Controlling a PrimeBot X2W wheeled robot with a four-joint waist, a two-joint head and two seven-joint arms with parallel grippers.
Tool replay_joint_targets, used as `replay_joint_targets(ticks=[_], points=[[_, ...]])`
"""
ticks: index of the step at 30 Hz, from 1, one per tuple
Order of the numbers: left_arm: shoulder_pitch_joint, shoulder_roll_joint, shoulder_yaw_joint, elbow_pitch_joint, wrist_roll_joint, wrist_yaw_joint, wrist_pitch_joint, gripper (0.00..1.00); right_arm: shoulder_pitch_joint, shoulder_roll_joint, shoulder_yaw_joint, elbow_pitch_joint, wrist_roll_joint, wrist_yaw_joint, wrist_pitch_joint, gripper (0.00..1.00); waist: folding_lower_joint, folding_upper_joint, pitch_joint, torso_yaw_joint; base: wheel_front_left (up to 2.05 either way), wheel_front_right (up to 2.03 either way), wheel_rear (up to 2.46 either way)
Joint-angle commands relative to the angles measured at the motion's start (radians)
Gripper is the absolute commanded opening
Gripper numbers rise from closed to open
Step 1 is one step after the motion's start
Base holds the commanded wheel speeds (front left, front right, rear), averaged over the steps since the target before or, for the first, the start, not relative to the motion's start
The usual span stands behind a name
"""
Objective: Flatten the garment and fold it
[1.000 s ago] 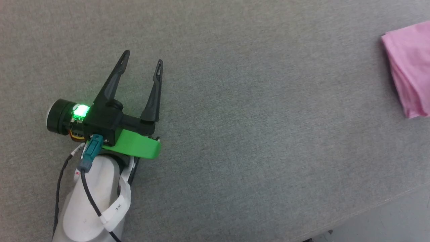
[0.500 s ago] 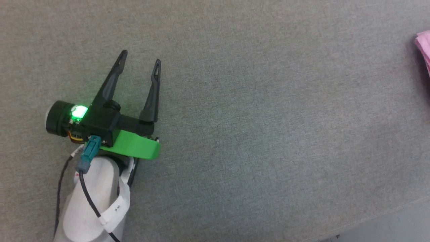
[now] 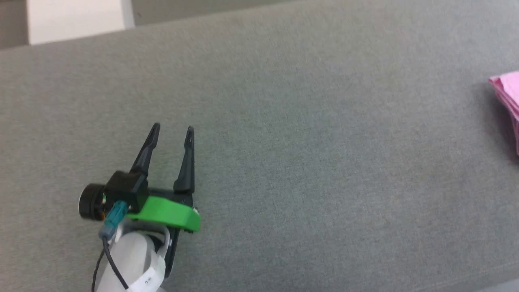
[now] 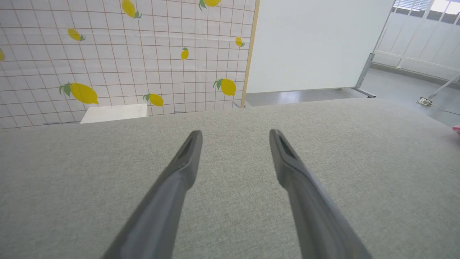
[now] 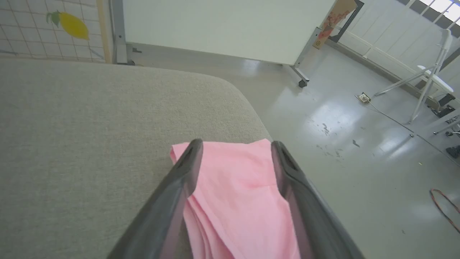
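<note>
The garment (image 5: 237, 194) is light pink and lies folded in several layers near the right corner of the grey table (image 3: 308, 162). One pink corner of the garment (image 3: 509, 97) shows at the head view's right edge. My right gripper (image 5: 237, 143) hangs open well above it, with no fabric pinched. Far to the left, my left gripper (image 3: 173, 128) is open and holds nothing above bare table. Its fingertips (image 4: 196, 138) point toward the table's far edge, and a speck of the garment (image 4: 457, 128) shows at the right.
The table's rounded corner (image 5: 248, 104) drops to a glossy floor (image 5: 341, 136) just past the garment. Beyond the far edge stand a lemon-patterned screen (image 4: 125, 54), a white board on wheels (image 5: 230, 25) and a low white box (image 3: 75, 18).
The head camera has tilted up, so the table's far edge now shows and the left gripper sits lower in the picture. Less of the garment shows. The right gripper has opened.
</note>
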Motion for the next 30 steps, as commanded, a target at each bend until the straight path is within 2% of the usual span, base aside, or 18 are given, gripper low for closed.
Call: replay_joint_targets(ticks=[1,5,8,18,23,30], points=[[0.024,-0.007,0.011,0.001,-0.008,0.007,-0.008,1.00,0.035,0.018,-0.001,-0.044,0.046,-0.002,-0.021,1.00,0.0001,0.0000,-0.137,0.081,0.00,0.00,0.00],[0.066,-0.020,0.027,0.010,-0.020,0.011,-0.008,1.00,0.153,0.059,-0.010,-0.210,0.133,-0.002,-0.041,1.00,0.0001,0.0000,-0.201,0.131,0.00,0.00,0.00],[0.093,-0.027,0.037,0.016,-0.030,0.015,-0.008,1.00,0.254,0.101,-0.016,-0.359,0.153,-0.002,-0.043,1.00,0.0001,0.0000,-0.237,0.163,0.00,0.00,0.00],[0.146,-0.039,0.022,0.054,-0.056,0.025,-0.008,1.00,0.602,0.332,-0.044,-0.863,0.114,-0.002,0.007,1.00,0.0001,0.0000,-0.322,0.263,0.00,0.00,0.00],[0.162,-0.040,0.003,0.065,-0.072,0.026,-0.008,1.00,0.729,0.409,0.003,-0.986,0.085,-0.002,0.034,1.00,0.0001,0.0000,-0.345,0.287,0.00,0.00,0.00],[0.192,-0.041,-0.018,0.072,-0.088,0.032,-0.008,1.00,0.840,0.456,0.025,-1.015,0.072,-0.002,0.040,1.00,0.0001,0.0000,-0.371,0.300,0.00,0.00,0.00]])
